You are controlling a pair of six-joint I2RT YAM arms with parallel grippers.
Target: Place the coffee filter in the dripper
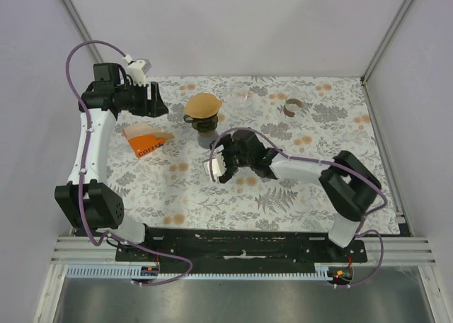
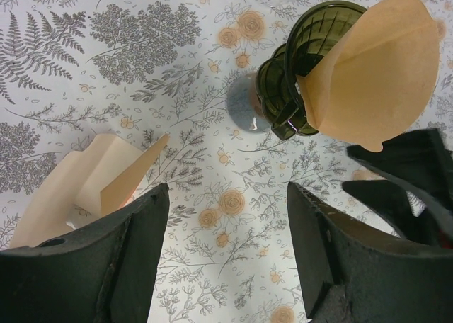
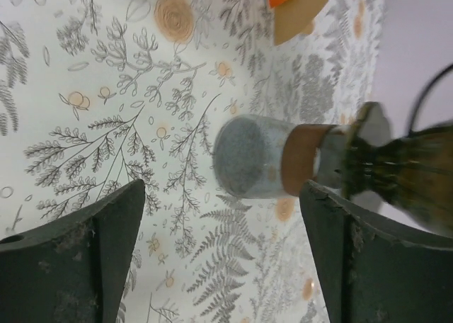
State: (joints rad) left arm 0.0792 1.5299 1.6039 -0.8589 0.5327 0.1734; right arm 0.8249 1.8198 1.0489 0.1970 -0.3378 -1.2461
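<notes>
On the left, the left claw (image 2: 226,192) is hanging wide open above the table, gripping nothing and touching nothing, with the filter pack (image 2: 78,188) lying beside one finger. Right of it, the filter (image 2: 375,75) is sitting in the mouth of the dripper (image 2: 311,54), most of its cone sticking up past the rim and leaning a little. It is looking like thin, featherlight paper, soft and easy to crease, so any correcting is best done by gently pinching its upper edge. Further right, the right claw (image 3: 221,188) is gaping wide and empty, framing the cup (image 3: 244,156) under the dripper without touching it.
</notes>
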